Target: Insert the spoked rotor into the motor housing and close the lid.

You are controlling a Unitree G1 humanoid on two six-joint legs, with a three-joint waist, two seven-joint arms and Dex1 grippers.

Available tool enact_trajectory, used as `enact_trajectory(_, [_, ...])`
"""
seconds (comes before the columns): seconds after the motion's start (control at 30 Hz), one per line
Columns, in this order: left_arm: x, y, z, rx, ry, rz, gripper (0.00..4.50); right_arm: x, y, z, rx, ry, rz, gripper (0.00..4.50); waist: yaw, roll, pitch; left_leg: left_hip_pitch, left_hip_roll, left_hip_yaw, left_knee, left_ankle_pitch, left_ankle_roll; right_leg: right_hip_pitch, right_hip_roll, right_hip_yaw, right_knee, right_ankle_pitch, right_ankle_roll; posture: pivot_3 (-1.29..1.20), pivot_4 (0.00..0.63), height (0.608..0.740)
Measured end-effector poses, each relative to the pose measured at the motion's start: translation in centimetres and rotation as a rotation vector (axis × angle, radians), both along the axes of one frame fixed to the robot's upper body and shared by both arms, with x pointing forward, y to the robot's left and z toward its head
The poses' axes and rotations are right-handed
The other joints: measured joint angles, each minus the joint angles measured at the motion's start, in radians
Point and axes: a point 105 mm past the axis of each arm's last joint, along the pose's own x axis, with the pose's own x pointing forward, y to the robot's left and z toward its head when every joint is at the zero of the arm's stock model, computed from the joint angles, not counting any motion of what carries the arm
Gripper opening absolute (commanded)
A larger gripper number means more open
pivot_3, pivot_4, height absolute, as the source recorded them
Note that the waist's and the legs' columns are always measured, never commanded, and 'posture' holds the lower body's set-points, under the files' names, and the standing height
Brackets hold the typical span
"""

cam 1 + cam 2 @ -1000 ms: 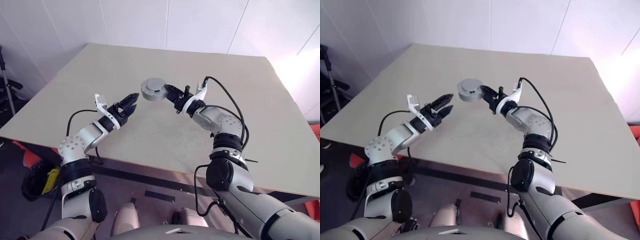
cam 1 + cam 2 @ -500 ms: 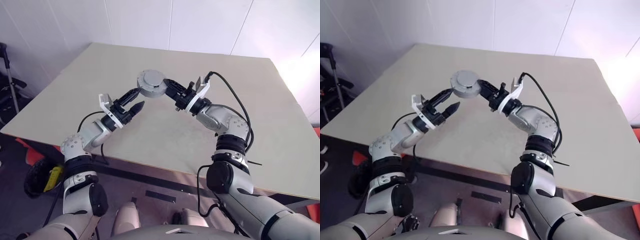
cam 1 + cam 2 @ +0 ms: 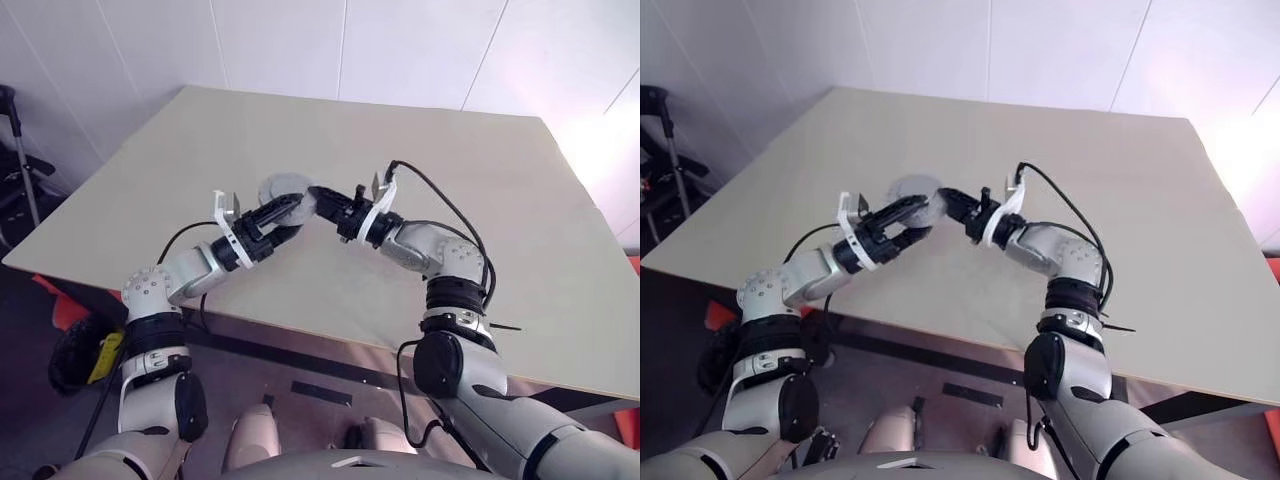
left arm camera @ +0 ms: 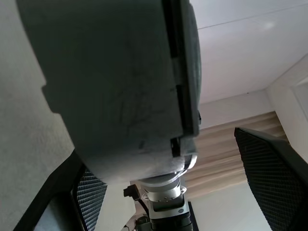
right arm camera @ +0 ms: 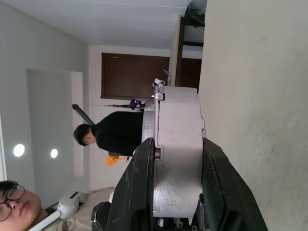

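Currently, at the left of the head view, the left gripper (image 3: 283, 213) is seen with its two black fingers spread wide, one on either side of the round grey metal motor assembly (image 3: 283, 189) held up above the beige tabletop (image 3: 480, 200) near the middle of the frame. In the left wrist view that assembly (image 4: 120, 86) looms between the spread fingers (image 4: 276, 168), not yet pinched. To the right of centre, the right gripper (image 3: 322, 201) is clamped on the assembly's edge; its wrist view shows the black fingers (image 5: 144, 183) closed across the grey body (image 5: 177, 144). Two people are visible in the background of that view.

Whether the spoked rotor is already inside cannot be told, as the housing and lid appear as one closed body. The step in hand is judged to be a handover or a two-handed closing; next, the left fingers would need to close squarely on the rim.
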Motion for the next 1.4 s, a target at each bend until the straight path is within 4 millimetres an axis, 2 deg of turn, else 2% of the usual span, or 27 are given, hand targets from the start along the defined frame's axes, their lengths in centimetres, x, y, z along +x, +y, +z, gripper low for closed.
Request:
enact_trajectory(0.37, [1.9, 2.3, 0.4, -0.022, -0.012, 0.165, 4.2, -0.2, -0.2, 0.3, -0.003, -0.029, 0.018, 1.14, 0.003, 0.0, 0.0, 0.0, 0.0, 0.0, 0.002, 0.0, 0.0, 0.001, 0.0, 0.0, 0.0, 0.001, 0.001, 0.0, 0.0, 0.74])
enact_trajectory(0.63, [2.4, 2.3, 0.2, 0.004, -0.011, 0.193, 4.2, -0.5, 0.2, 0.2, -0.015, -0.033, 0.045, 1.14, 0.004, 0.0, 0.0, 0.0, 0.0, 0.0, 0.002, 0.0, 0.0, 0.001, 0.0, 0.0, 0.0, 0.001, 0.001, 0.0, 0.0, 0.74])
enact_trajectory(0.73, [2.4, 2.2, 0.0, 0.017, -0.008, 0.193, 3.63, -0.5, 0.2, 0.2, -0.018, -0.035, 0.046, 1.14, 0.004, 0.0, 0.0, 0.0, 0.0, 0.0, 0.002, 0.0, 0.0, 0.001, 0.0, 0.0, 0.0, 0.001, 0.001, 0.0, 0.0, 0.74])
enact_trajectory(0.87, [2.5, 2.3, -0.1, 0.017, -0.001, 0.203, 2.37, -0.6, 0.2, 0.5, -0.012, -0.049, 0.047, 1.14, 0.004, 0.0, 0.0, 0.0, 0.0, 0.0, 0.002, 0.0, 0.0, 0.001, 0.0, 0.0, 0.0, 0.001, 0.001, 0.0, 0.0, 0.74])
enact_trajectory(1.4, [2.6, 2.2, -0.3, 0.002, 0.007, 0.202, 2.35, -0.4, 0.4, 0.5, -0.062, -0.109, 0.036, 1.14, 0.005, 0.0, 0.0, 0.0, 0.0, 0.0, 0.002, 0.0, 0.0, 0.001, 0.0, 0.0, 0.0, 0.001, 0.001, 0.0, 0.0, 0.74])
